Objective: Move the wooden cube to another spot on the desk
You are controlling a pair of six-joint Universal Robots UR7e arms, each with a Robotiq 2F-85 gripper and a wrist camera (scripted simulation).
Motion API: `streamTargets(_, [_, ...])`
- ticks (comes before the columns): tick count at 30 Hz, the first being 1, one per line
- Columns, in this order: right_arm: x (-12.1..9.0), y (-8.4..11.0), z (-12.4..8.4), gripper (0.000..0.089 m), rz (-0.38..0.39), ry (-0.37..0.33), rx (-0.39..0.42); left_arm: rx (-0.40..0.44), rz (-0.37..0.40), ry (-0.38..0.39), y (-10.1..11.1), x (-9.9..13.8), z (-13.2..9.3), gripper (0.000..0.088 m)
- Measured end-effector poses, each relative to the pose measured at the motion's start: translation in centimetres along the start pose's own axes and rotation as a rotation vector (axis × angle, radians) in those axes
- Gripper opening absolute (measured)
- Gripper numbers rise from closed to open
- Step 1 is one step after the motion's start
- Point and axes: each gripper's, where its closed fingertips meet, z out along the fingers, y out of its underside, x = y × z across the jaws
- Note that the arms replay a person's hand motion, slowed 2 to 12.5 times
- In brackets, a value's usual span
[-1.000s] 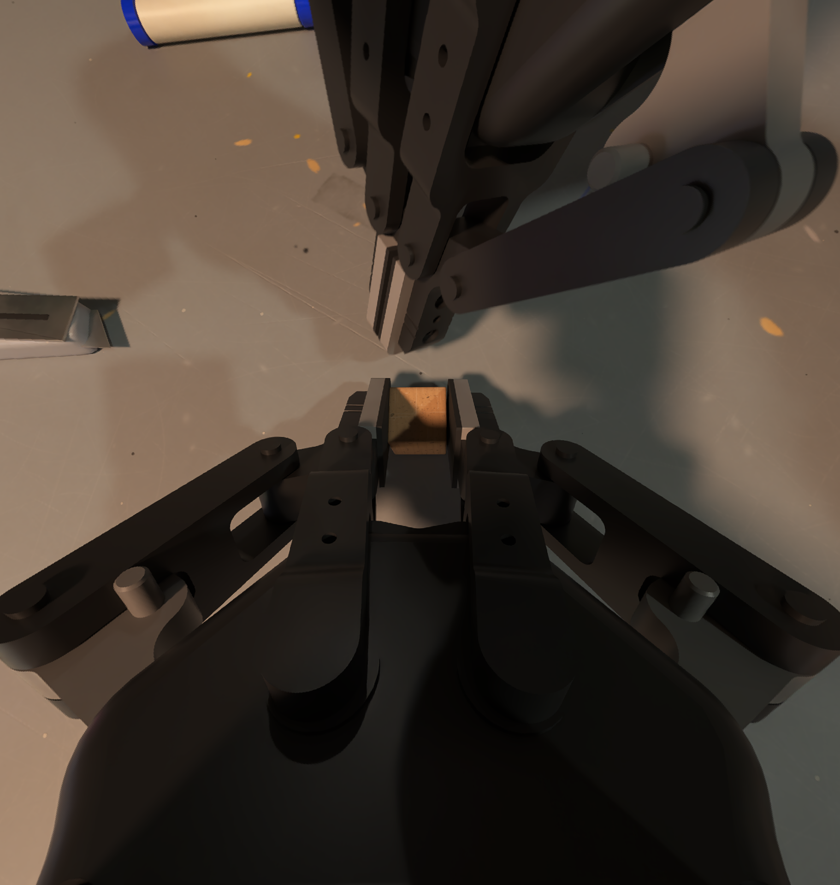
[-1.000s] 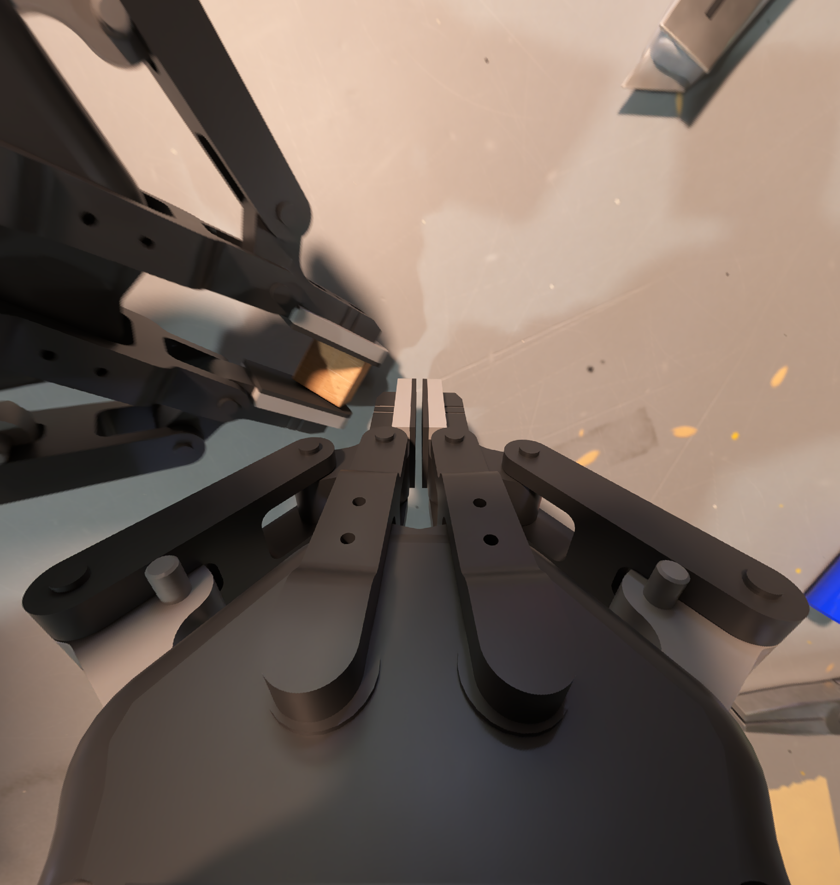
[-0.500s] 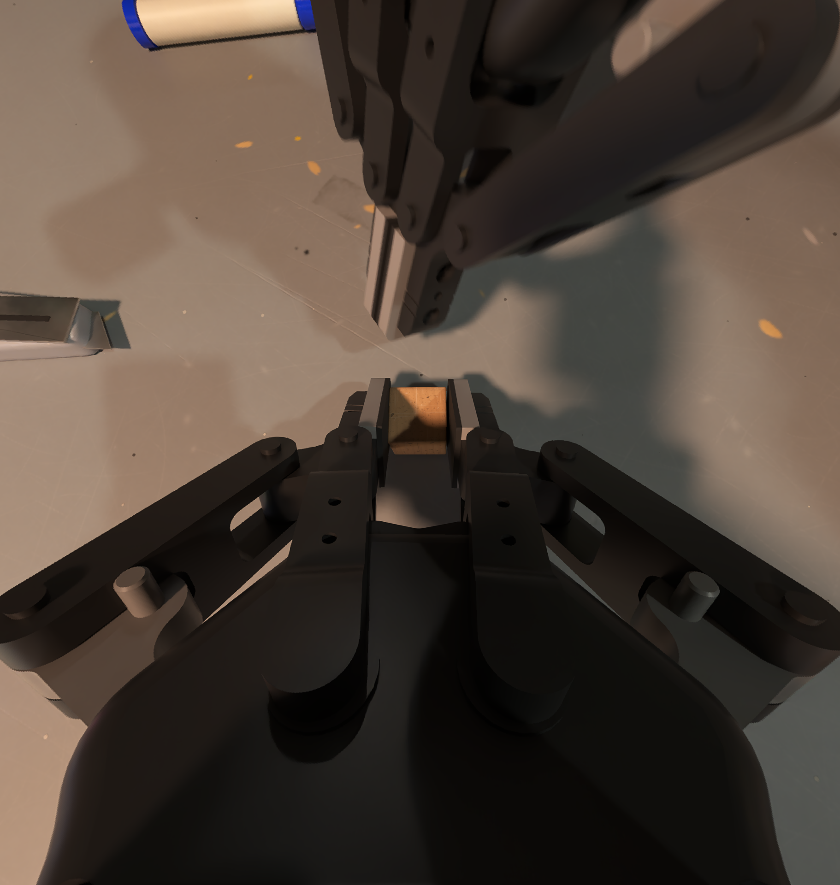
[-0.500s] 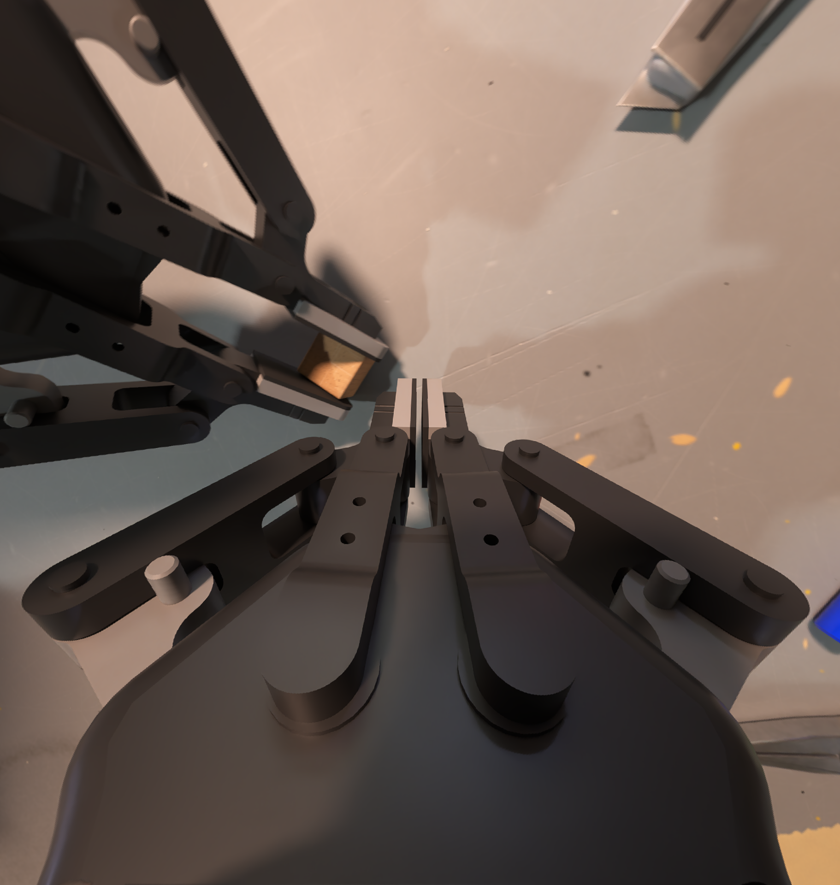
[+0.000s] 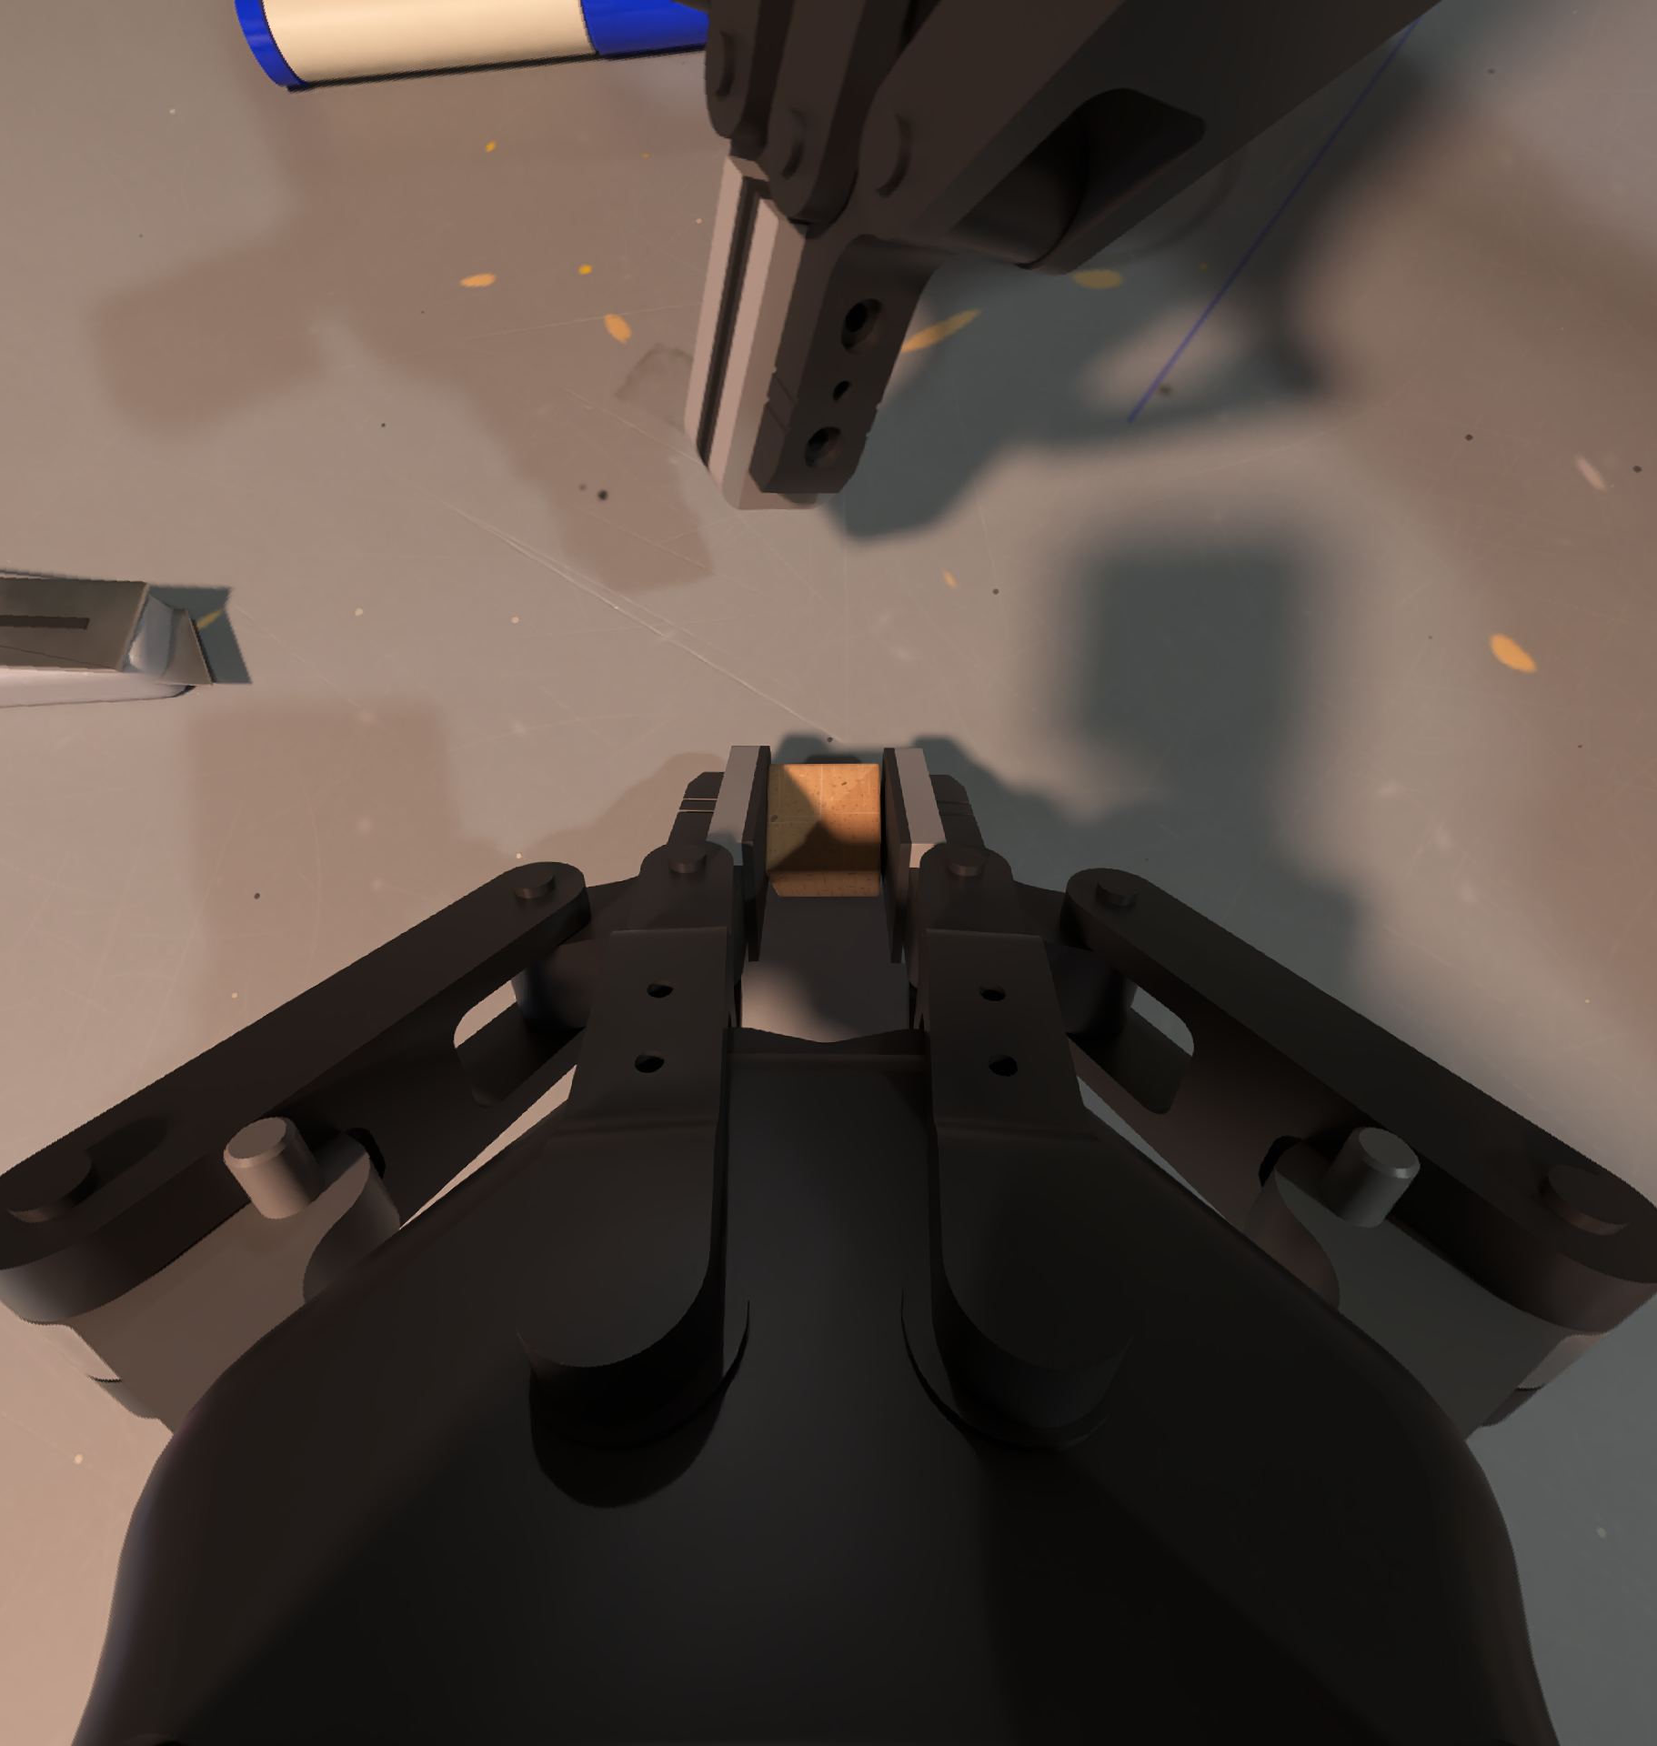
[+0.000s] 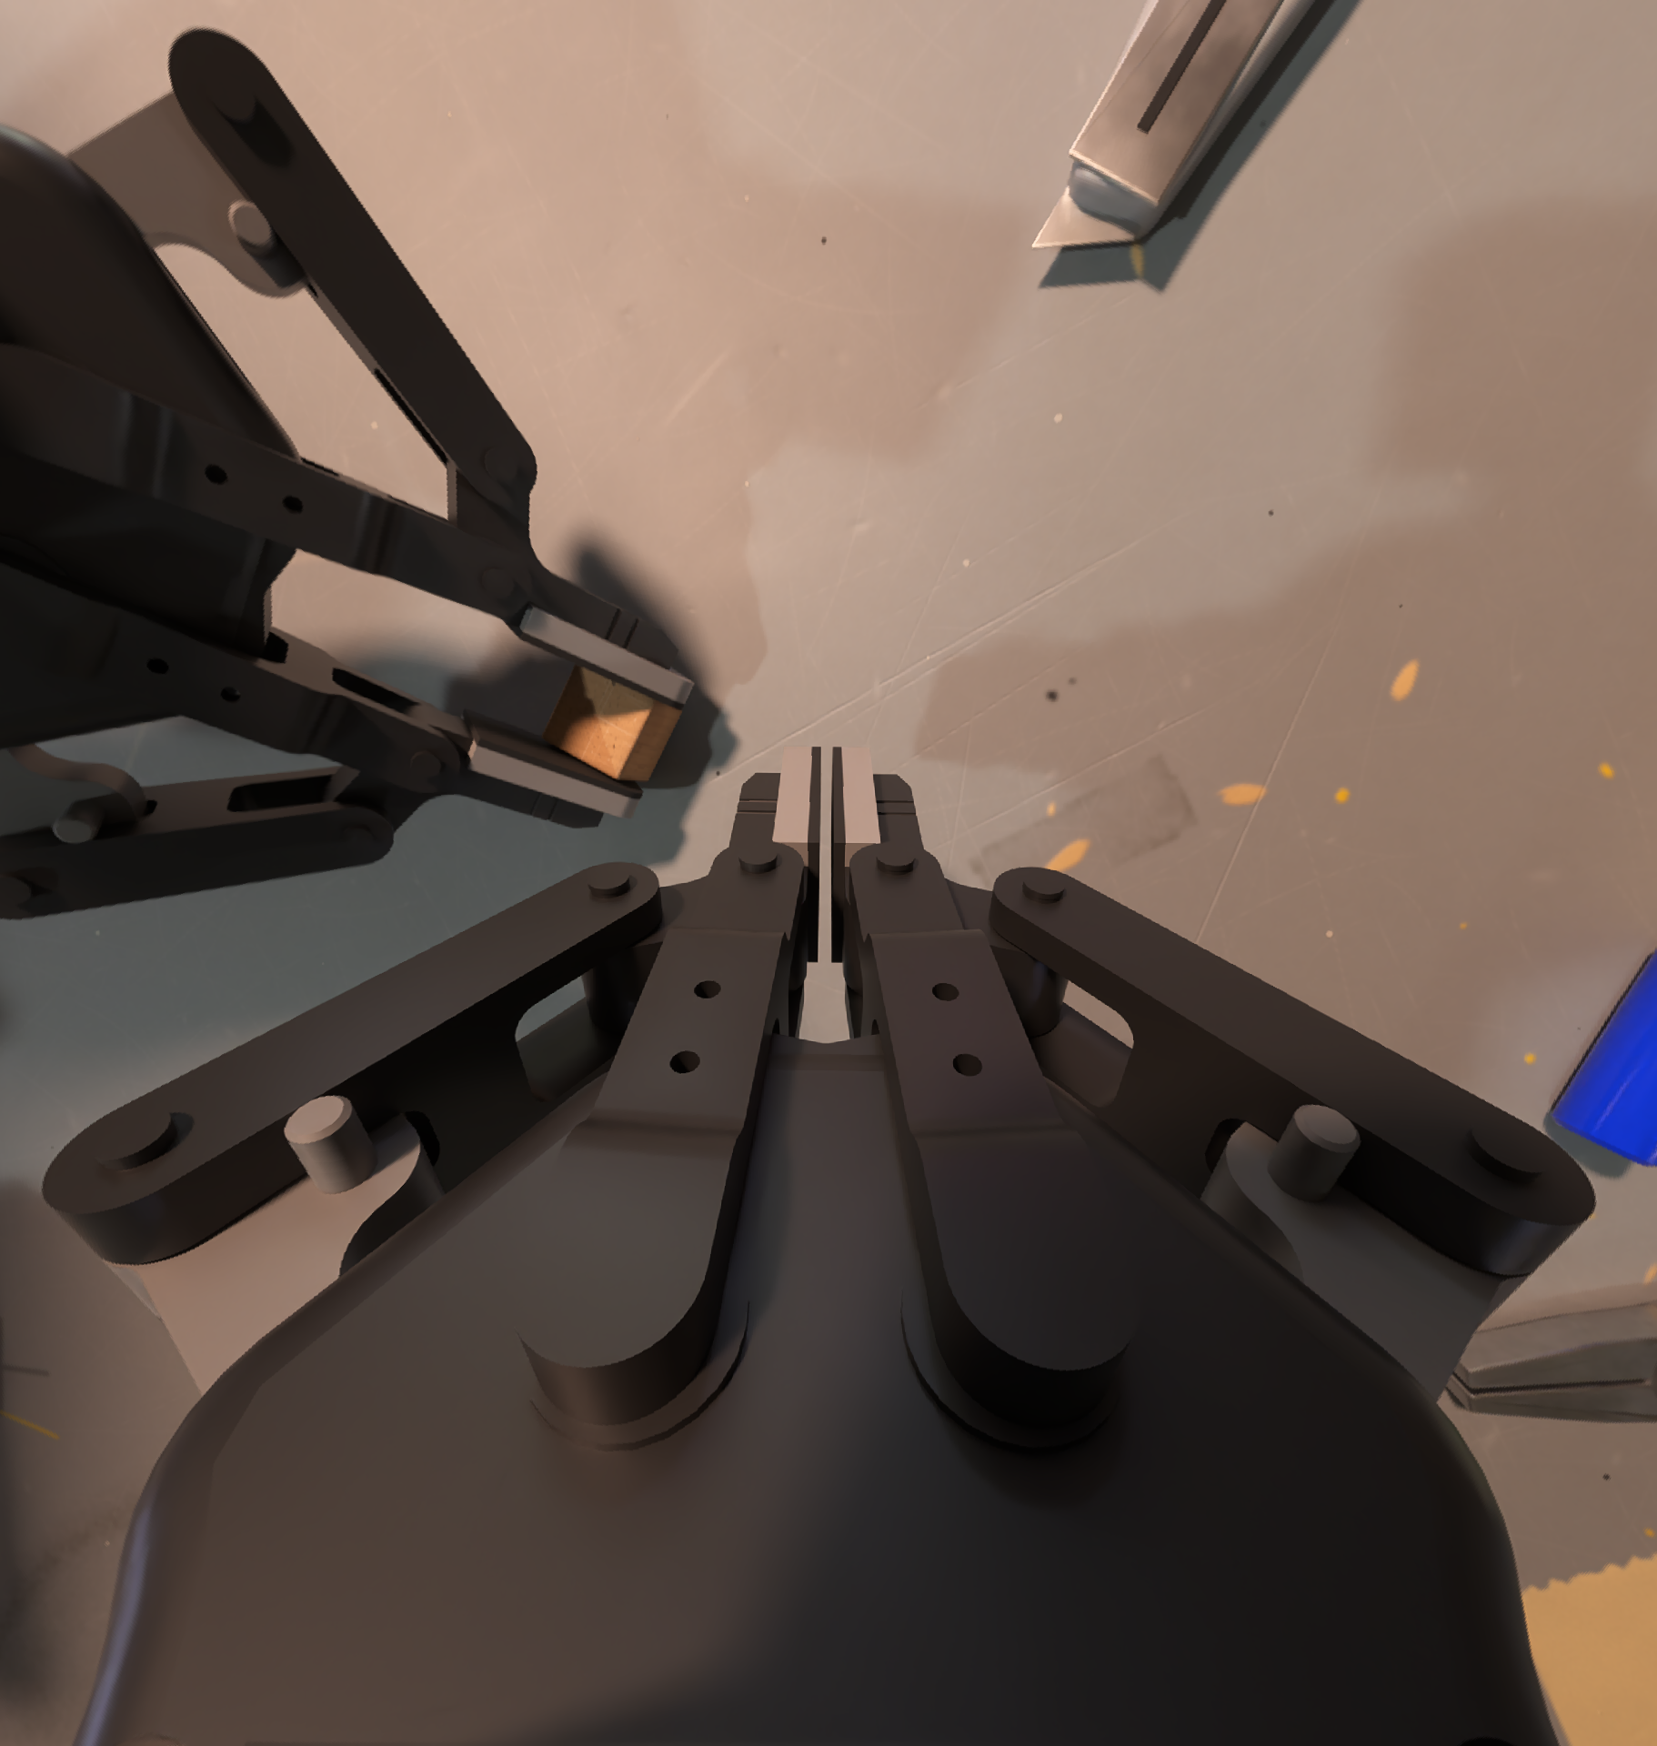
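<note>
A small wooden cube (image 5: 825,824) sits clamped between the pads of my left gripper (image 5: 825,813), low over the grey desk. The cube also shows in the right wrist view (image 6: 610,723), held in the left gripper (image 6: 607,720) at left of centre. My right gripper (image 6: 827,798) is shut and empty, its pads almost touching, to the right of the cube. In the left wrist view the right gripper (image 5: 747,472) hangs beyond the cube, above the desk.
A grey utility knife (image 5: 59,638) lies at the left and shows in the right wrist view (image 6: 1155,132) at the top. A blue-capped white marker (image 5: 428,33) lies at the far side, also at the right edge (image 6: 1642,1058). Metal pliers (image 6: 1581,1370) and a tan sheet (image 6: 1618,1644) lie low right.
The right gripper has drawn away from the cube and risen, still shut. The left gripper stays shut on the cube in the same place.
</note>
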Motion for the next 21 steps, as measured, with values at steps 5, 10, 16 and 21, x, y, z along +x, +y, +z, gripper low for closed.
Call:
streamTargets(5, [0.2, 0.3, -0.5, 0.0022, 0.011, 0.007, 0.016, 0.000, -0.002, 0.001, 0.0, 0.0, 0.0, 0.0209])
streamTargets(10, [0.4, 0.0, -1.5, 0.0022, 0.045, -0.005, 0.069, 0.000, -0.004, 0.003, 0.0, 0.0, 0.0, 0.0209])
streamTargets(16, [0.2, -0.4, -2.8, 0.0022, 0.072, -0.042, 0.152, 0.001, 0.000, 0.020, 0.0, 0.2, 0.0, 0.0209])
streamTargets(21, [-0.8, -0.7, -3.7, 0.0022, 0.078, -0.095, 0.228, 0.001, 0.008, 0.038, 0.0, 0.5, 0.0, 0.0209])
